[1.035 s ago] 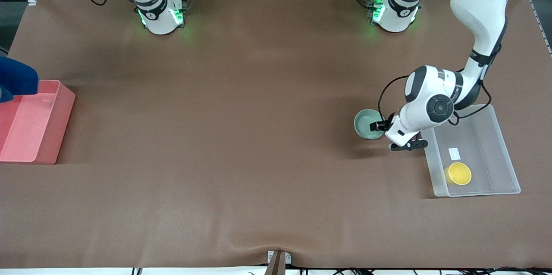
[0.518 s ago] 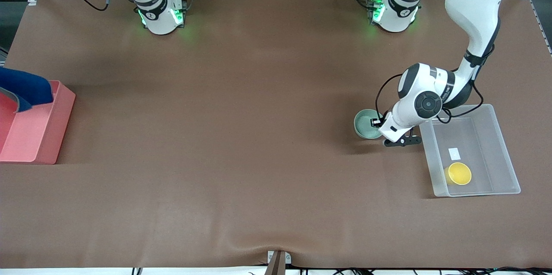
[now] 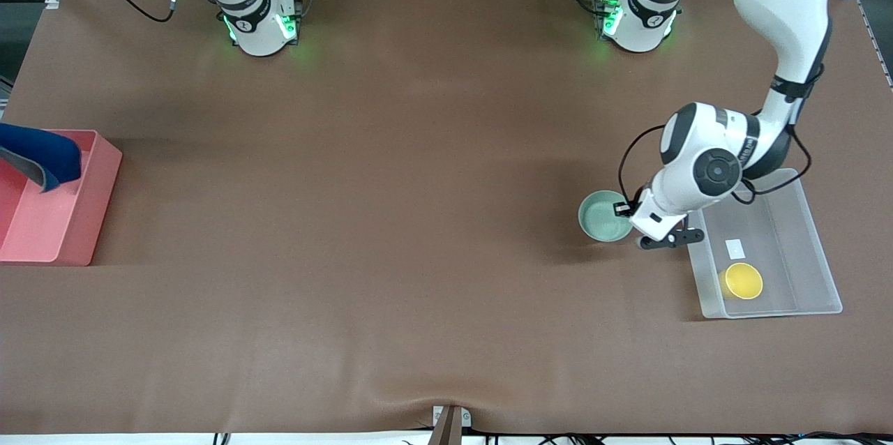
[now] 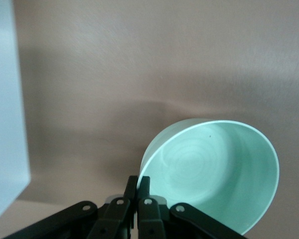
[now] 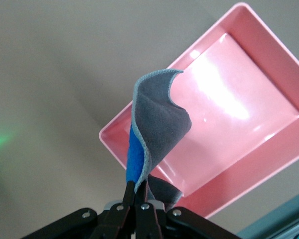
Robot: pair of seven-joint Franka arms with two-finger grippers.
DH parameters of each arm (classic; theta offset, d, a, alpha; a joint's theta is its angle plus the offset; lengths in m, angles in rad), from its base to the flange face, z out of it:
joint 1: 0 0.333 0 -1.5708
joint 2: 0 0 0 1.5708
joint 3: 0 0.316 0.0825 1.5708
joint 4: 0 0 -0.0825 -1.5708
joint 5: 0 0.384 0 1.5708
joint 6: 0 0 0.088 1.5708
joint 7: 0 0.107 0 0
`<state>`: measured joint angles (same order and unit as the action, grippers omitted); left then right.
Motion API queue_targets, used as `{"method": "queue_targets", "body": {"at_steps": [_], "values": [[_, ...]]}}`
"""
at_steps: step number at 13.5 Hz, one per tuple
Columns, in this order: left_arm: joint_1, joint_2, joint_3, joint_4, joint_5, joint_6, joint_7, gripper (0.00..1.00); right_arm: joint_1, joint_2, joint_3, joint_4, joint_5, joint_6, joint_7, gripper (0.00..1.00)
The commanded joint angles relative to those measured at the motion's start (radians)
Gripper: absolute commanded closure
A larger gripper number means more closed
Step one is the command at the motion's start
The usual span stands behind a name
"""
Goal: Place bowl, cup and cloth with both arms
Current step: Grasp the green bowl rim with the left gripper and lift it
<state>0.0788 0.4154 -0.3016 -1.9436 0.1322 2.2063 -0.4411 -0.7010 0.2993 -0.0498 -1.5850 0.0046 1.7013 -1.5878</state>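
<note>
- The left gripper [image 4: 138, 191] is pinched tight on the rim of the bowl [image 3: 604, 216], which tilts just beside the clear bin [image 3: 809, 218]; the cup [image 3: 742, 280] sits inside that bin.
- The right gripper [image 5: 138, 195] is clamped on the cloth [image 5: 157, 134], dangling over the pink bin [image 5: 259, 64].

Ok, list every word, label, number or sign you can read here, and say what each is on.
No text can be read.
Small white label in the clear bin: shows no readable print.
Dark marks on the arm bases: too small to read.
Bowl, cup, cloth, pink bin: plain.
</note>
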Motion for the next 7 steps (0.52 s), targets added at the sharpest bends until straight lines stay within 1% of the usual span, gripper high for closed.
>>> {"method": "queue_targets", "body": {"at_steps": [1,3,5,7], "values": [[0.033,-0.009,-0.002,0.133,-0.038,-0.152,0.004,1.0,-0.002,0.0,0.008,-0.038,0.02,0.053,-0.041,1.0],[0.088,-0.015,-0.005,0.198,-0.089,-0.203,0.079,1.0,-0.003,0.015,0.007,-0.052,0.02,0.093,-0.058,1.0],[0.137,-0.029,-0.004,0.23,-0.094,-0.244,0.155,1.0,-0.012,0.035,0.008,-0.05,0.021,0.119,-0.116,1.0],[0.202,-0.03,-0.002,0.258,-0.088,-0.278,0.252,1.0,-0.017,0.064,0.007,-0.05,0.021,0.13,-0.13,1.0]]}}
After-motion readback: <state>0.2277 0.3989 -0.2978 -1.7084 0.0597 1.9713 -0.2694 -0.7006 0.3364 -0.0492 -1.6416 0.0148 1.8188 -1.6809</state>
